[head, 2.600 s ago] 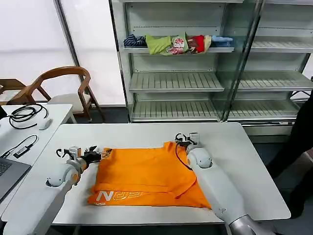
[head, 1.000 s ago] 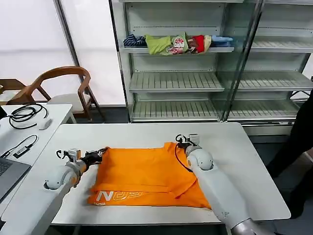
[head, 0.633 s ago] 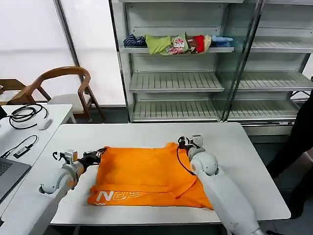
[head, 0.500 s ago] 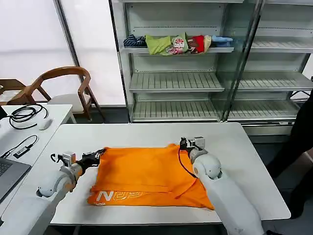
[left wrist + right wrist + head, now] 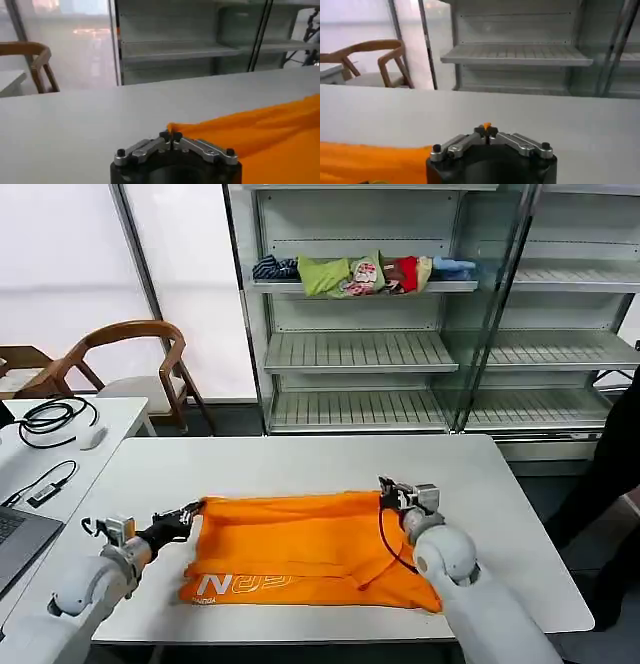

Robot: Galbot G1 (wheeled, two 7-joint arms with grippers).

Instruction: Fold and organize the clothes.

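The orange T-shirt (image 5: 300, 546) lies on the white table (image 5: 300, 459), its far edge drawn back toward me into a straight taut line. White lettering shows at its near left corner. My left gripper (image 5: 191, 513) is shut on the shirt's far left corner; the orange cloth (image 5: 260, 130) runs off from the closed tips (image 5: 172, 136). At the far right corner my right gripper (image 5: 386, 489) is shut too, with a bit of orange fabric (image 5: 486, 125) pinched between its tips (image 5: 486, 132).
A glass-fronted shelf unit (image 5: 400, 304) stands behind the table, with a heap of mixed garments (image 5: 360, 274) on an upper shelf. A wooden chair (image 5: 130, 359) and a side desk (image 5: 60, 444) with cables and a laptop sit at the left. A person in dark clothes (image 5: 615, 484) stands at the right edge.
Both grippers have pulled toward me, each holding its corner, and the shirt's far edge has come nearer and straightened. The left arm has drawn back farther to the left.
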